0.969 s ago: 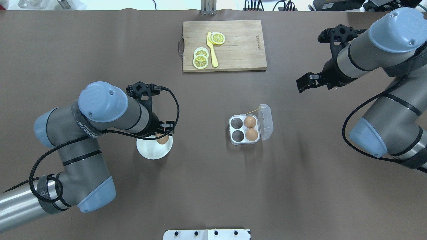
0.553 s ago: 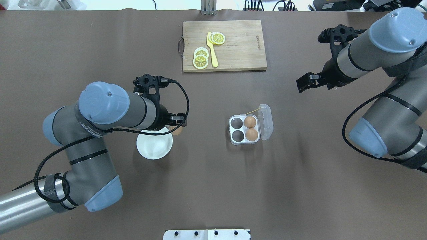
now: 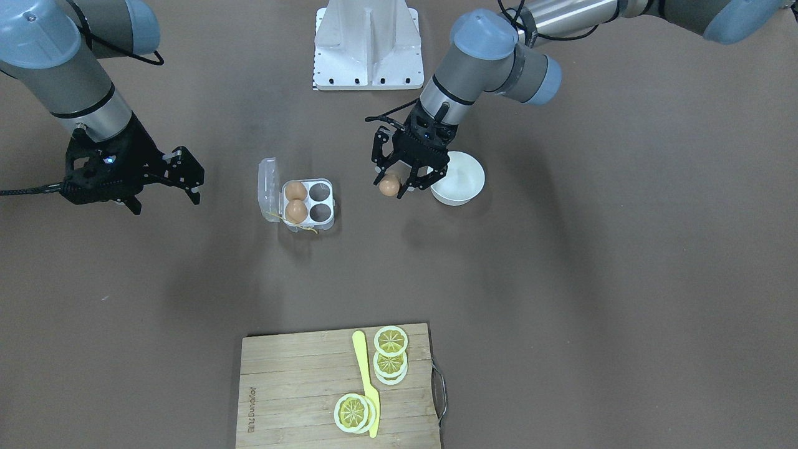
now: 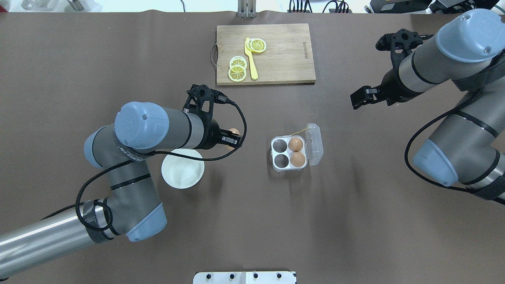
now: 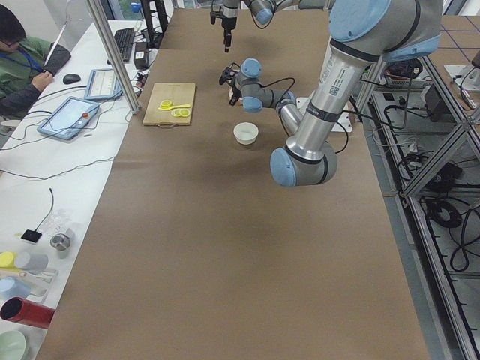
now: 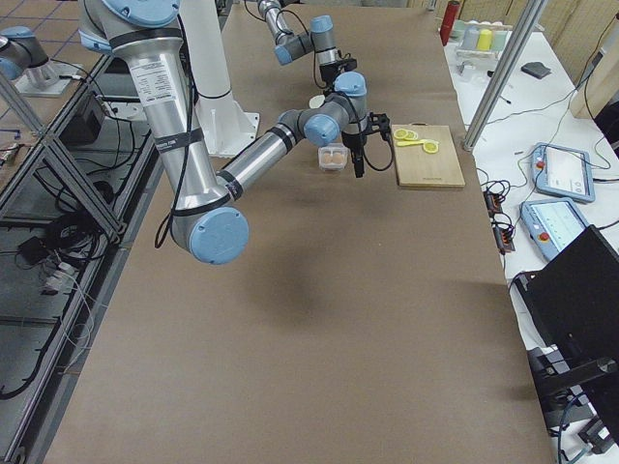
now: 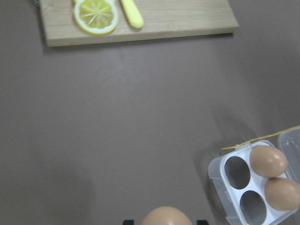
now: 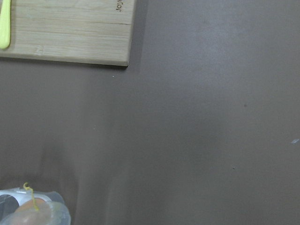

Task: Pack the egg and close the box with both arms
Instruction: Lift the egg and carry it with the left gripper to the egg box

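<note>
My left gripper [image 4: 233,137] is shut on a tan-brown egg [image 4: 234,131] and holds it above the table, between the white bowl [image 4: 182,173] and the box [image 4: 289,153]. The held egg also shows in the front view [image 3: 389,185] and at the bottom edge of the left wrist view [image 7: 166,216]. The box is a clear carton with its lid [image 4: 314,144] open to the right. Two eggs [image 4: 296,152] fill the cells beside the lid, and the two cells on the side toward my left gripper are empty. My right gripper [image 4: 357,101] is open and empty, far right and beyond the box.
The white bowl [image 3: 458,181] is empty. A wooden cutting board [image 4: 284,59] with lemon slices [image 4: 238,70] and a yellow knife [image 4: 251,59] lies at the far middle. The white base block [image 3: 368,47] stands at the robot's edge.
My left gripper has lifted the egg out of the white bowl and carried it right and a little farther away, toward the box. The right arm has not moved.
</note>
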Controlling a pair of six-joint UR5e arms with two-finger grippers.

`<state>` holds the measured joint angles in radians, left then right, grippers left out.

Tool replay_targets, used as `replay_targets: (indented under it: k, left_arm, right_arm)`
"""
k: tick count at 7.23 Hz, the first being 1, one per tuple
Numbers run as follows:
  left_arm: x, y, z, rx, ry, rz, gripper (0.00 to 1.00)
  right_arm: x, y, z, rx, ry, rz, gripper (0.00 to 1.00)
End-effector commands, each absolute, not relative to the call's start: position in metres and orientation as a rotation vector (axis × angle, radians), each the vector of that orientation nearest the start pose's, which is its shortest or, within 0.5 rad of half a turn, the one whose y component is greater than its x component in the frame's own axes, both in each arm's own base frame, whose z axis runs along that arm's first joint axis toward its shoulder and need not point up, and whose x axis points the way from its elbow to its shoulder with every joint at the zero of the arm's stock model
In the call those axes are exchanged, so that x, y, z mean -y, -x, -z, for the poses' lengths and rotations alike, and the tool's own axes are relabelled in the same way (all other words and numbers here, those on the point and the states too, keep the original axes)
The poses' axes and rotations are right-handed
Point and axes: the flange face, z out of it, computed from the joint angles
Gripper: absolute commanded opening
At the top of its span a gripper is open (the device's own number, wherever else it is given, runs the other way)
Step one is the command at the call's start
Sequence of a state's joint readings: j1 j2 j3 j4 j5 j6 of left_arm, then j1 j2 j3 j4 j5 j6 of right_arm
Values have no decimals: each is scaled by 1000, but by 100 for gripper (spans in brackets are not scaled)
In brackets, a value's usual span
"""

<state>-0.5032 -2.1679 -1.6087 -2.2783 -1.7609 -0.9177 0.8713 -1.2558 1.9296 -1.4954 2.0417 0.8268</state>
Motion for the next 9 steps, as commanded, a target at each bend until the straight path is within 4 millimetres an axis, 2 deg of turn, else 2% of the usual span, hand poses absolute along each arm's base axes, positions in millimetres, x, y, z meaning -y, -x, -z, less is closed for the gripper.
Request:
replay_targets:
  k: [1,2,3,4,5,6,9]
  left_arm:
    - [421,-580,-208,-1350,-752,-313,0]
    - [411,-594,-188,-1379,-839,-339,0]
    - [409,-595,-169,-1403,-881,-352,0]
    - [413,-606,-165,-1436,-905,-350,0]
    - [408,-622,-186,-1465,-922,-349,0]
    - [391,-640,-193,-1427,-981,-361,0]
    - [379,-649,-198,-1400,-1012,-407,0]
  right_arm:
    - [494,301,-319,831,-220,57,100]
    - [494,301,-319,832,-222,57,100]
    - [494,301,-319,832,-222,57,100]
    - [494,301,-318,833,-223,58,100]
    - [494,301,-318,835,-224,57,100]
    - [494,301,-318,835,-225,58,100]
    - [494,301,-319,833,-223,58,100]
